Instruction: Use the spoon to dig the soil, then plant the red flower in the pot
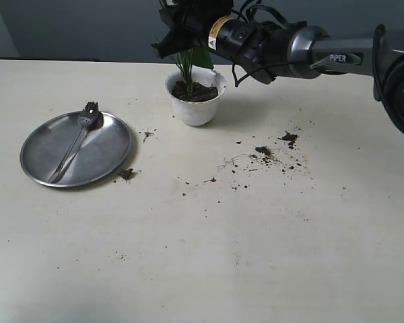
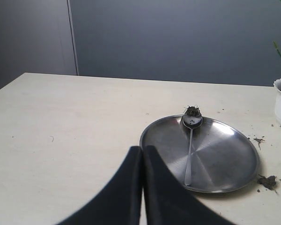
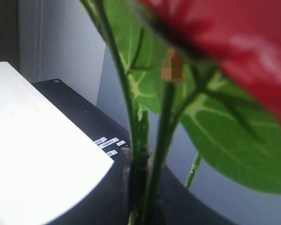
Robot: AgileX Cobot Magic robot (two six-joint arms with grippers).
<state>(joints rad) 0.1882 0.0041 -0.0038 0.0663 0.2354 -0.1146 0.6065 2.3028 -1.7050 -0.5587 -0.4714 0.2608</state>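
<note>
1. I see a pale cream table [image 1: 209, 256] under a grey-blue wall [image 2: 178, 37]; loose crumbs and root threads [image 1: 266, 156] lie about 4 o'clock of the pot
2. The pot [image 1: 196, 101] stands at the far middle of the table, filled with soil [image 1: 196, 92]; green stems rise out of it
3. A steel plate [image 1: 76, 149] sits well apart at 8 o'clock of the pot. The spoon [image 1: 76, 142] lies in it, bowl at the far rim with a clump of earth on it
4. Small dirt clods [image 1: 126, 174] lie just off the plate's near right edge
5. The right arm [image 1: 303, 47] reaches in from the right above the pot, and its gripper [image 1: 182, 30] is up among the stems; I cannot tell how its jaws stand
6. Only the right wrist view shows the flower [image 3: 225, 51]: red bloom blurred up close, broad leaves, stems running down between dark fingers [image 3: 107, 187]
7. The exterior view does not show the left gripper; in the left wrist view the left gripper [image 2: 143, 154] has its tips pressed together, empty, near the plate's edge
</note>
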